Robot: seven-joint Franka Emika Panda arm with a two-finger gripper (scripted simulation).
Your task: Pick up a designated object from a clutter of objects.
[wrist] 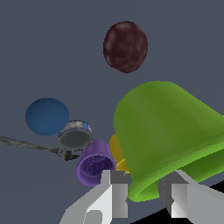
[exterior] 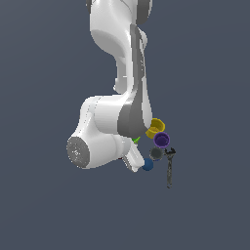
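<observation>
Green cup (wrist: 168,131) stands upright close in front of the end effector (wrist: 144,192), with its rim between the two fingers (wrist: 114,192); the jaws stand apart, one at each side of the rim wall, and I cannot tell if they touch it. In the exterior view only a small green edge shows at the white arm (exterior: 105,132). Beside the green cup are the yellow cup (wrist: 117,154) and the purple cup (wrist: 94,163), then the grey can (wrist: 75,136), the blue ball (wrist: 46,115) and the grey wrench (wrist: 30,145). The dark red piece (wrist: 125,46) lies further away on the desk (wrist: 43,43).
</observation>
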